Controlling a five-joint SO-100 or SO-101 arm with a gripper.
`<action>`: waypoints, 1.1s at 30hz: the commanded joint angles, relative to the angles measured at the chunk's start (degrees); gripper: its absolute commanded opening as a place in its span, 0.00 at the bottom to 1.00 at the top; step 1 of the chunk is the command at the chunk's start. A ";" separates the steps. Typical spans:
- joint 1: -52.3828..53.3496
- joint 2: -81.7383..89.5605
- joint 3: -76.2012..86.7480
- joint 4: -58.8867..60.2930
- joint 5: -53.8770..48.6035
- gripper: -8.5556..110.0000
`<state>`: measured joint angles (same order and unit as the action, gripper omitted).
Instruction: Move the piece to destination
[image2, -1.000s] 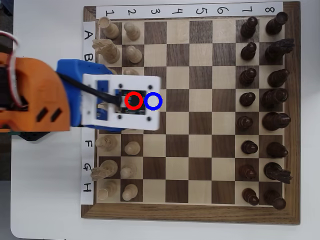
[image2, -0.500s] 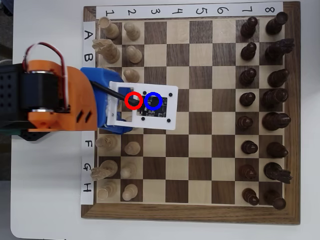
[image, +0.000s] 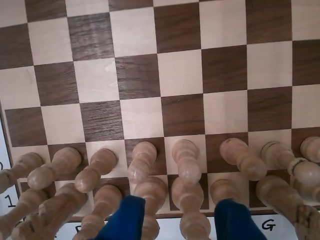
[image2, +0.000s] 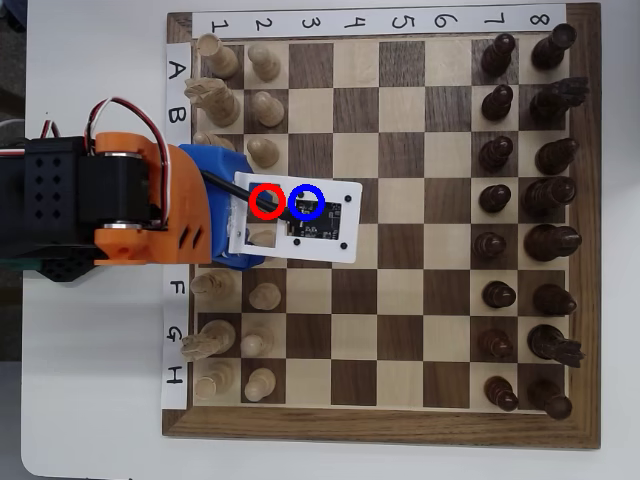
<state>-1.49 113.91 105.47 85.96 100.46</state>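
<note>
In the wrist view my gripper is open and empty; its two blue fingertips show at the bottom edge, above the pale back-row pieces. A row of pale pawns stands just ahead. The pawn near the left fingertip stands on a dark square, with a bare light square in front of it. A second pawn stands mid-gap. In the overhead view the arm reaches over rows D and E. Its white camera plate hides the piece and the squares under the red ring and blue ring.
Pale back-row pieces crowd under the fingertips. Other pale pawns stand along column 2. Dark pieces fill columns 7 and 8 at the right of the overhead view. The chessboard's middle columns hold no pieces.
</note>
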 joint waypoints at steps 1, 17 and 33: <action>2.20 3.43 1.23 -2.64 8.17 0.24; -2.72 2.81 3.60 -7.38 10.63 0.26; -8.26 2.46 5.71 -5.45 17.23 0.29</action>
<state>-6.24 113.91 110.74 81.39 100.46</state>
